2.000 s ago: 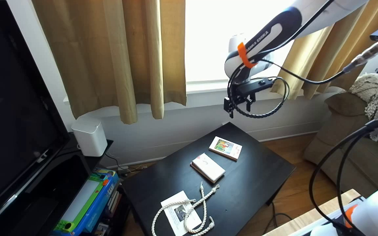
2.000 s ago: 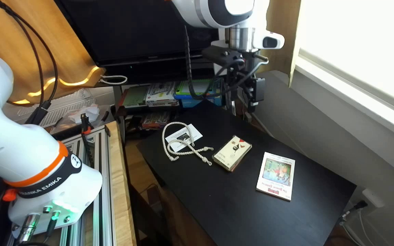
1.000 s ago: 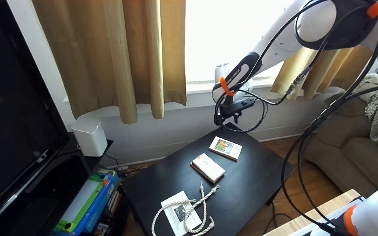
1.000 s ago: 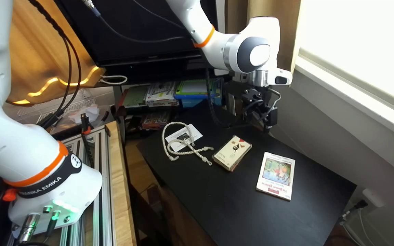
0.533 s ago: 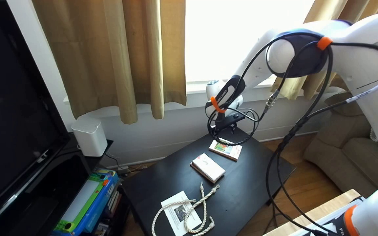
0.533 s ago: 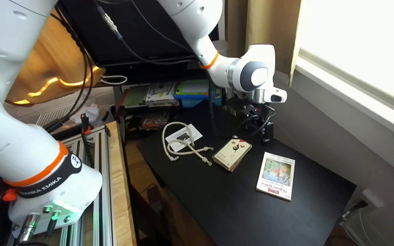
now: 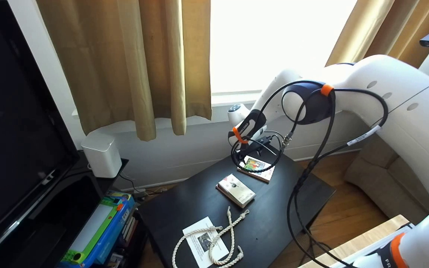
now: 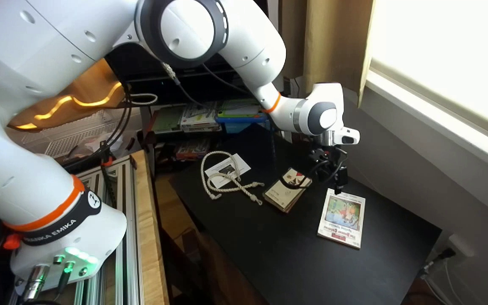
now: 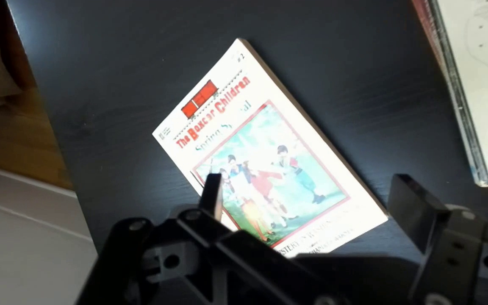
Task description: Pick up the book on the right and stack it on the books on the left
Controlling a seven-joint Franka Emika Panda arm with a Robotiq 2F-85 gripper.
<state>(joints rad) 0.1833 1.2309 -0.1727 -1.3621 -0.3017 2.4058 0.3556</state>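
- The step in hand looks like the approach: the gripper point(image 9: 314, 197) hangs over the book point(image 9: 265, 156), with the pick not yet made.
- Its fingers point(image 9: 417, 207) stand wide apart and hold nothing.
- The book lies flat on the table point(image 8: 303, 262), cover up, near the stack point(image 8: 281, 195) it should join but apart from it.
- In the wrist view the book runs aslant between the fingers: one covers a bit of a long edge, the other is past the opposite edge.
- The next move, I judge, calls for a turn to square up with the long edges, then a descent astride the book and a low pinch; it is thin, so the fingers likely need to come very near the table.
- On the far side of the stack from the book, a rope point(image 7: 232, 225) lies across a printed sheet point(image 7: 200, 251).
- Around: a bright window point(image 7: 270, 44), tan curtains point(image 7: 125, 59), a black TV point(image 7: 21, 130), a brown sofa point(image 7: 382, 182).
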